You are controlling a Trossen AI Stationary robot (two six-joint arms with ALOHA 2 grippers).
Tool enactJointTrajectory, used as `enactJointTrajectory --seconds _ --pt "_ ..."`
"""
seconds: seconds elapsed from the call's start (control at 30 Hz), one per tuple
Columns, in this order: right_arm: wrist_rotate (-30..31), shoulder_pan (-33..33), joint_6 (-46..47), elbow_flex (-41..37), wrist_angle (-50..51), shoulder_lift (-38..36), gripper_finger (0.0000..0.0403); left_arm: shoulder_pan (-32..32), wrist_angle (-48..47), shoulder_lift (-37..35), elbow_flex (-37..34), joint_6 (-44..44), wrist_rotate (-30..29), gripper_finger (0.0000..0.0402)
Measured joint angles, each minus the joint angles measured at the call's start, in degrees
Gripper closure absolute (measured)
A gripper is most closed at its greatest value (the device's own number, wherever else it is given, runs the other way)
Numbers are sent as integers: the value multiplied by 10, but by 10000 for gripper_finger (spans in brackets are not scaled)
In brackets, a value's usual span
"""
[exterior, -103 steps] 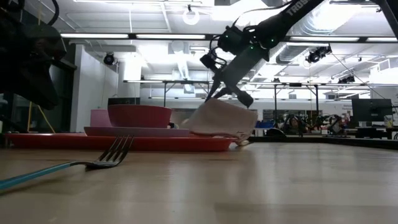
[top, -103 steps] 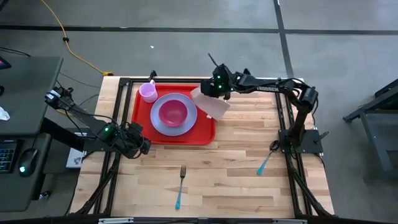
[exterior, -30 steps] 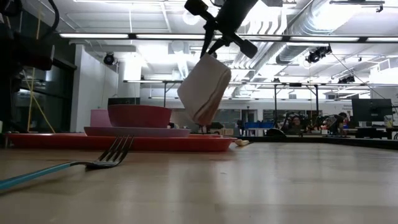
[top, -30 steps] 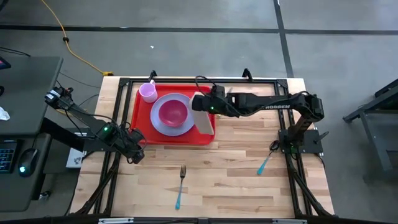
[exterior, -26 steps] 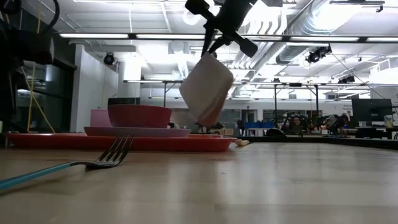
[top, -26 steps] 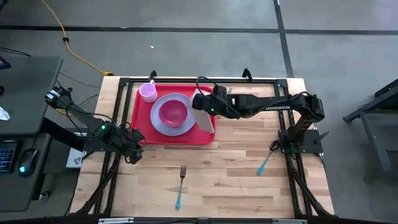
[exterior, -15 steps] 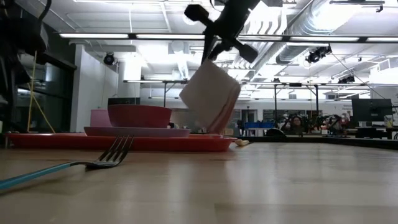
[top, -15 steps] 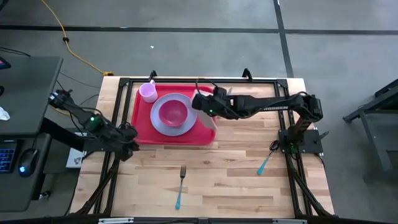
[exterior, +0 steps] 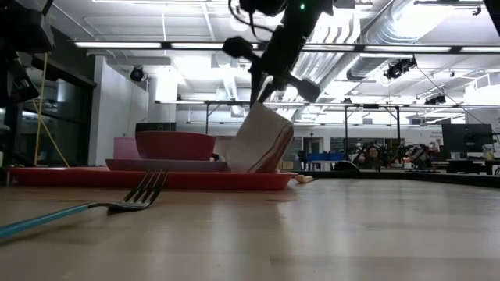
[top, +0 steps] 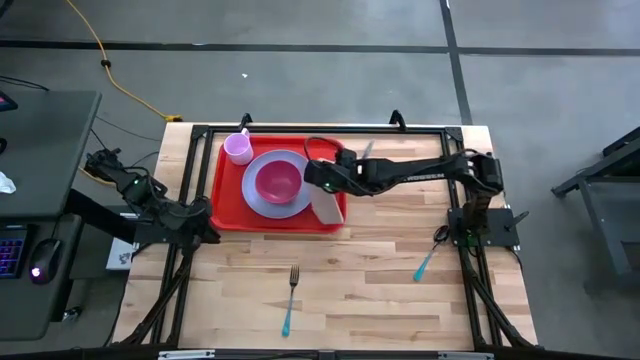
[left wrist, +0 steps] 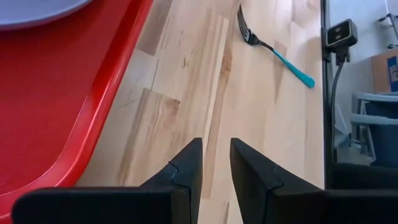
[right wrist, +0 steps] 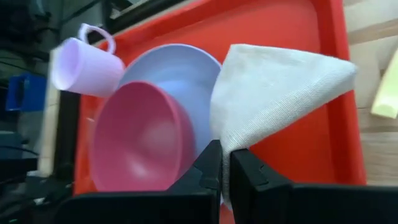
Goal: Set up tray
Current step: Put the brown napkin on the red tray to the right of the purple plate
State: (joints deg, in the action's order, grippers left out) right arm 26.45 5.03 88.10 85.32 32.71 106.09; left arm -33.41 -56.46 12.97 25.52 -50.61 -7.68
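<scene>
A wooden table [top: 380,270] of pale planks carries everything. On its far left part lies a red tray [top: 228,205], flat on the wood. Near the front edge, left of centre, lies a fork [top: 290,296] with a blue handle. Towards the right side lies a second blue-handled utensil [top: 425,264], its head just left of the arm's base.
</scene>
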Motion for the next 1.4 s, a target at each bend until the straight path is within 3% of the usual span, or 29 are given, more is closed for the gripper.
enactJointTrajectory --seconds 0.5,0.97,1.4 --pt "-54 37 -91 0 65 17 403 0 -7 0 0 -8 -11 291" --pt "-65 44 -147 0 143 17 403 0 -8 0 0 -25 -36 291" --pt "-73 48 -216 0 101 33 403 0 -7 0 0 -26 -34 291"
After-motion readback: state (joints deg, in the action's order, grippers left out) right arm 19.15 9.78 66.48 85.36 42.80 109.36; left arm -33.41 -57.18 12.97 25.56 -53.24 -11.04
